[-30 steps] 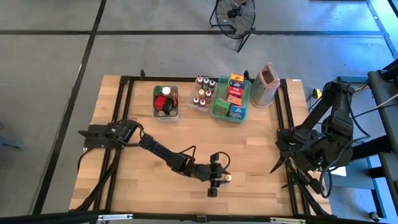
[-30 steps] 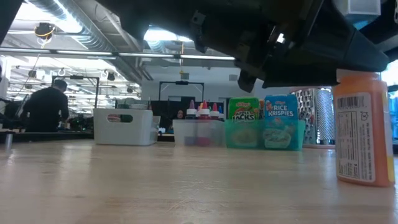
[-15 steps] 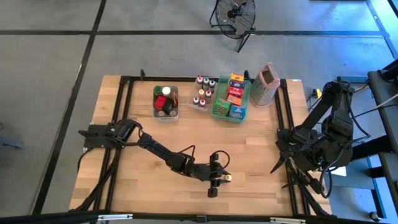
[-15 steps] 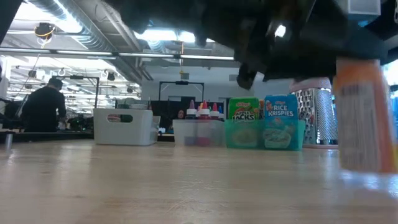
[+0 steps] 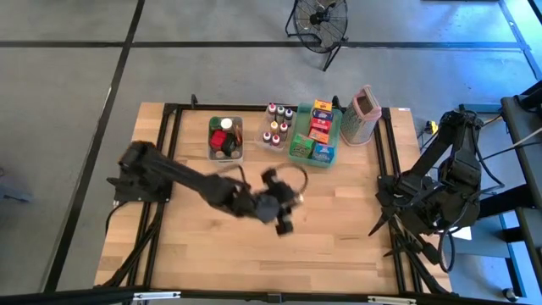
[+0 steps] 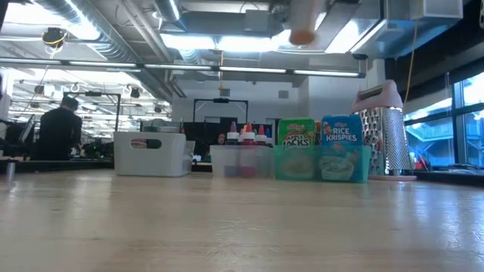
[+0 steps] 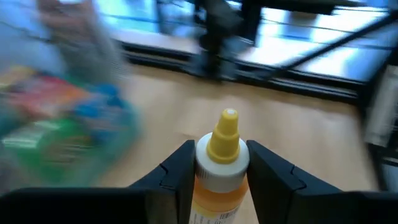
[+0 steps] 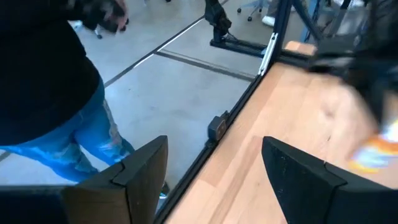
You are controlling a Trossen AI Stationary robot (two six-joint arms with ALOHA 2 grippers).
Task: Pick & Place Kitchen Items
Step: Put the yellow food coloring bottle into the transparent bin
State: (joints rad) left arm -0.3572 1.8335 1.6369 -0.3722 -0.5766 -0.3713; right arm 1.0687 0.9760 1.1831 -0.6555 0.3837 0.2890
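Clamped by its shoulders for carrying, the small orange plastic bottle with a yellow nozzle cap (image 7: 222, 163) rides in the left gripper (image 5: 286, 206) above mid-table, aimed at three o'clock toward the table's right side, while the right gripper (image 8: 214, 165) idles unclenched, empty, at three o'clock.

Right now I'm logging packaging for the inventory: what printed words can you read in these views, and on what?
"RICE KRISPIES": blue cereal box, low view.
"...CKS": green cereal box beside it; the first letters are hidden.
Label on the orange bottle held in the left gripper: blurred, unreadable.
Boxes in the green tray, high view: too small to read.
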